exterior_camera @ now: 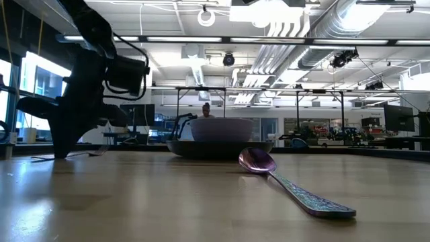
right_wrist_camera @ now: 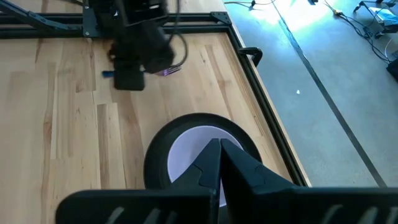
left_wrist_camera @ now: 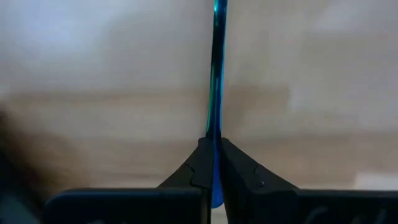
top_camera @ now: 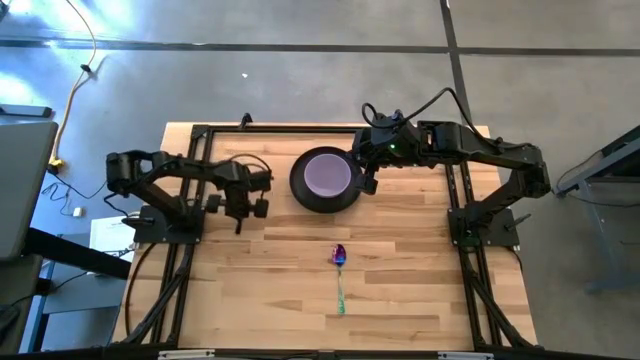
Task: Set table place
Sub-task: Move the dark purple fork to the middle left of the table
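A dark grey plate (top_camera: 300, 190) holding a lavender bowl (top_camera: 327, 174) stands at the table's far middle; both also show in the low view, the bowl (exterior_camera: 222, 128) above the plate's rim. The purple-headed, teal-handled spoon (top_camera: 340, 272) lies flat on the table nearer the front. My left gripper (top_camera: 240, 208) is left of the plate, low over the table, shut on a thin fork (left_wrist_camera: 216, 74). The right wrist view shows the fork's purple end (right_wrist_camera: 168, 71) and blue end (right_wrist_camera: 107, 74) sticking out on either side of that gripper. My right gripper (right_wrist_camera: 219, 149) is shut and empty above the plate's right side. My left gripper pinches the fork between its two fingers, on a thin blue stretch (left_wrist_camera: 215, 124) seen edge-on. The fingers point down from above and lie across the fork, which runs about level close over the wood. I cannot tell whether it rests on the table.
Black rails (top_camera: 455, 200) run along the table on both sides and across the far edge. Bare wood (top_camera: 260, 290) lies around the spoon toward the near edge. A cable (right_wrist_camera: 186, 50) hangs off my left arm.
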